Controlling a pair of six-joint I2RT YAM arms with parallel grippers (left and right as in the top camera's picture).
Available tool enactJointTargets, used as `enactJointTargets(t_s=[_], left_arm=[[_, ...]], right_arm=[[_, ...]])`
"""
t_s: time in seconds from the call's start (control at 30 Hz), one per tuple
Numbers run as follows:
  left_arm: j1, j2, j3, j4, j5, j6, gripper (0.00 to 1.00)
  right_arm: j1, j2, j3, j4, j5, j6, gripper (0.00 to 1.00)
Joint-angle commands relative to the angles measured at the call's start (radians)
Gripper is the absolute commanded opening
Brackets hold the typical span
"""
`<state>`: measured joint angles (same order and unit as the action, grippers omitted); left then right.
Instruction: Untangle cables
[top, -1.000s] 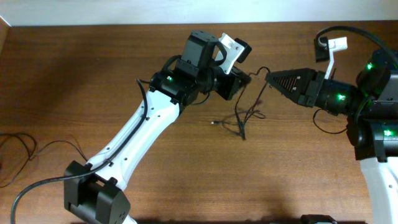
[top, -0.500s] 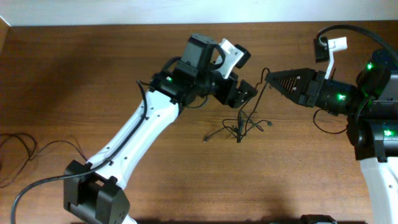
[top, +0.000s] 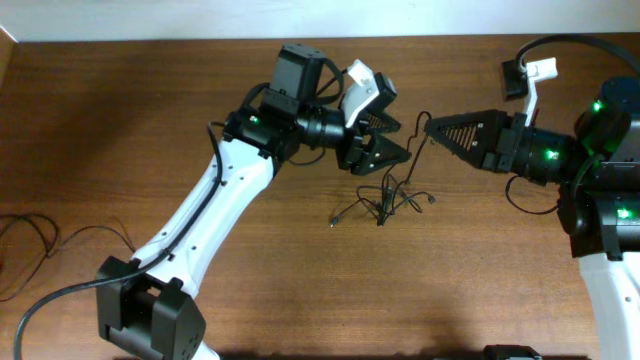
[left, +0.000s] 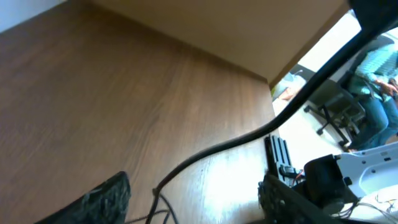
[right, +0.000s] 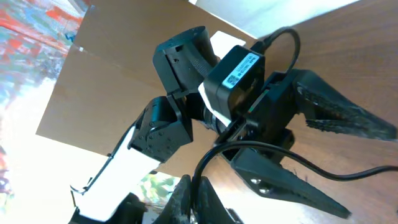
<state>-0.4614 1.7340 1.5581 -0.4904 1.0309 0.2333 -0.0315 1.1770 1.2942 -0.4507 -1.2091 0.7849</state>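
Observation:
The cables are thin black cords. One strand rises to my right gripper, which is shut on it above the table. The rest hangs into a loose tangle above the wood, with small plug ends spread left and right. My left gripper stands open just left of the raised strand and holds nothing. In the left wrist view a cord runs between the open fingers. In the right wrist view the shut fingertips pinch the cord. The left arm's spread fingers face them.
More thin black cords lie at the table's left edge. The table's far edge meets a white wall. The right arm's base stands at the right side. Beyond the table an office chair shows.
My left gripper has opened and let go of the cord. The tangle has spread out above the table. The right gripper has stayed shut in place.

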Motion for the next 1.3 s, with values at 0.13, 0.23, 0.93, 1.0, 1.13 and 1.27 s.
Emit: enactJointTargets(t_s=[0.13,0.23,0.93,1.0,1.13,1.27], left_arm=[[-0.048,0.018,-0.008,0.044,0.021,0.023,0.54],[-0.053,0.034,-0.008,0.064,0.020,0.023,0.22],[0.123,0.009,-0.005,0.206,-0.295,-0.427,0.00],[0.182,-0.036,-0.005,0.206,-0.290,-0.500,0.00],[0.265,-0.148,-0.005,0.206,-0.288,-0.590,0.00],[0.269,-0.232,-0.005,0.240,-0.290,-0.709,0.00]], right_arm=[[-0.002,-0.008,0.025,0.016,-0.071,0.043,0.04],[-0.002,-0.008,0.025,0.018,-0.075,0.043,0.04],[-0.002,-0.008,0.024,-0.025,0.179,-0.178,0.54],[-0.002,-0.003,0.024,-0.164,0.424,-0.243,0.62],[0.031,0.050,0.024,-0.369,0.643,-0.243,0.83],[0.143,0.153,0.024,-0.415,0.644,-0.235,0.91]])
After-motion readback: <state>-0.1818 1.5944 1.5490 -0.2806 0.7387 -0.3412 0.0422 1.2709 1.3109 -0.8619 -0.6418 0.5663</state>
